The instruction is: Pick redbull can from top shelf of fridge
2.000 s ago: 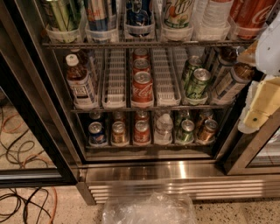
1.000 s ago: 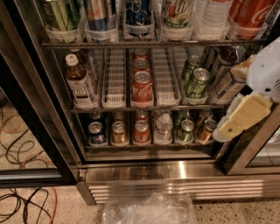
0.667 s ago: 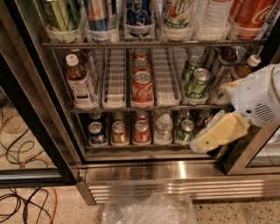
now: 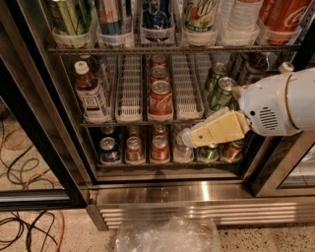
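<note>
The redbull can (image 4: 113,15), blue and silver with red lettering, stands second from the left on the top shelf (image 4: 172,49), in a clear plastic lane cup; its top is cut off by the upper edge of the view. A green striped can (image 4: 70,17) is to its left and a darker blue printed can (image 4: 156,13) to its right. My gripper (image 4: 193,138), cream-coloured on a white arm (image 4: 278,103), reaches in from the right. It is in front of the fridge's (image 4: 197,194) lower shelves, well below and to the right of the redbull can, and holds nothing that I can see.
The middle shelf holds a brown bottle (image 4: 91,96), Coca-Cola cans (image 4: 161,98) and green cans (image 4: 219,91). Several small cans (image 4: 133,150) line the bottom shelf. Dark door frames (image 4: 42,123) flank the opening. A clear plastic bag (image 4: 167,236) and cables (image 4: 22,231) lie on the floor.
My arm has swung from the right edge leftward and down across the fridge front. The gripper now covers the right end of the lower shelves. The cans have not moved.
</note>
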Controlling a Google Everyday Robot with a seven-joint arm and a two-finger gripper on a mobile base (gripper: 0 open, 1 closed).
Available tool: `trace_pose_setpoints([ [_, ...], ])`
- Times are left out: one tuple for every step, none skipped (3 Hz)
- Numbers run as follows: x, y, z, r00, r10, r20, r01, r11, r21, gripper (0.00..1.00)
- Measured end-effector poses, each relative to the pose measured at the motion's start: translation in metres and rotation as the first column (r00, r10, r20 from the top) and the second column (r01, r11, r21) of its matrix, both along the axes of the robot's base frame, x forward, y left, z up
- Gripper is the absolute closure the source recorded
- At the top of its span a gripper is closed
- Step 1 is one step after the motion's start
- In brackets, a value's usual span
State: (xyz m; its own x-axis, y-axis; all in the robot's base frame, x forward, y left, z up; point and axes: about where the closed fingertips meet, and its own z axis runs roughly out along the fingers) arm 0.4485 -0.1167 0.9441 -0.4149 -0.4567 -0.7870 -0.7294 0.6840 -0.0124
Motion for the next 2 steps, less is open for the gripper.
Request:
trace_pose_setpoints([
  [0.0000, 0.0000, 0.0000, 1.0000, 0.000, 0.000, 0.000, 1.000, 0.000, 0.00],
  [0.0077, 0.0096, 0.0039, 0.9940, -0.101, 0.040, 0.096, 0.988, 0.124, 0.00],
])
